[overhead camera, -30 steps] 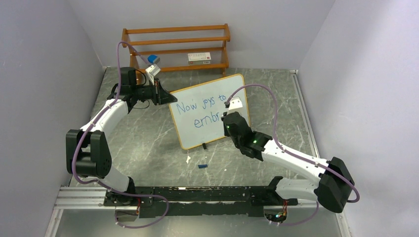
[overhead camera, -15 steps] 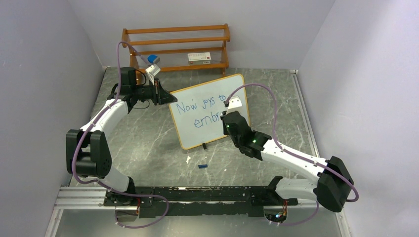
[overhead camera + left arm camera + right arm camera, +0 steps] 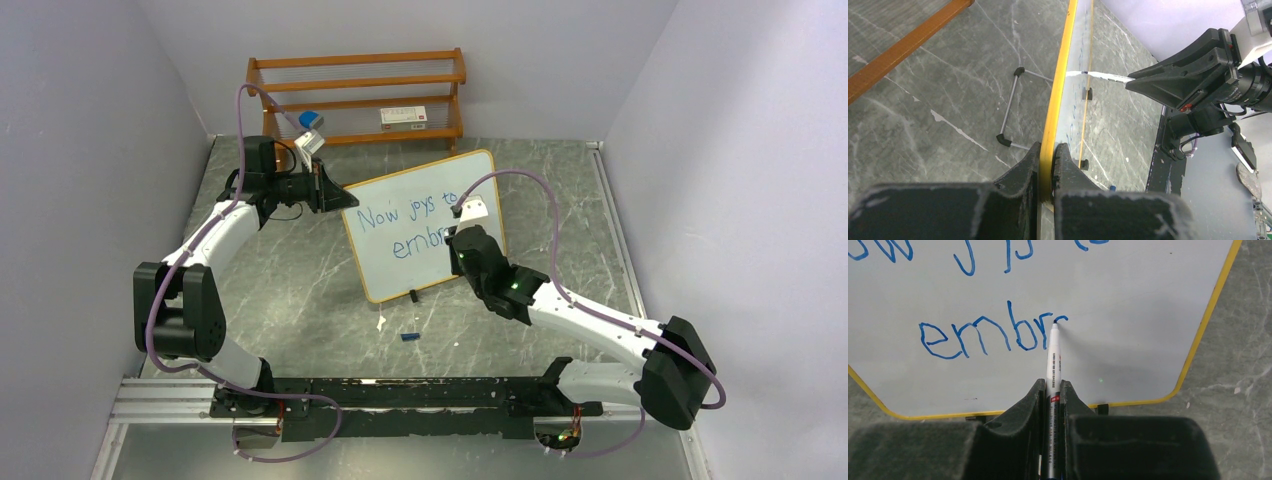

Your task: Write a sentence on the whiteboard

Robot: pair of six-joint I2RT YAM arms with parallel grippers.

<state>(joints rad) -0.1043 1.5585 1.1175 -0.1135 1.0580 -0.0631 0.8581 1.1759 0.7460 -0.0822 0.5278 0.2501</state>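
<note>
In the right wrist view, a marker (image 3: 1053, 355) is clamped in the right gripper (image 3: 1052, 388), its tip touching the board (image 3: 1128, 315) just after "embr" in the sentence (image 3: 983, 337). The tip should be pressed softly and slid right for the next letter. In the left wrist view, the board's edge is pinched by the left gripper (image 3: 1049, 150). From above, the board is seen standing on the table (image 3: 290, 275); a rack (image 3: 356, 95) behind and a blue cap (image 3: 409, 337) in front are out of the way.

The whiteboard (image 3: 1128, 340) is faced in smooth gloss, the counter (image 3: 300, 270) in matt veined stone, the marker (image 3: 1053, 360) in plastic.
</note>
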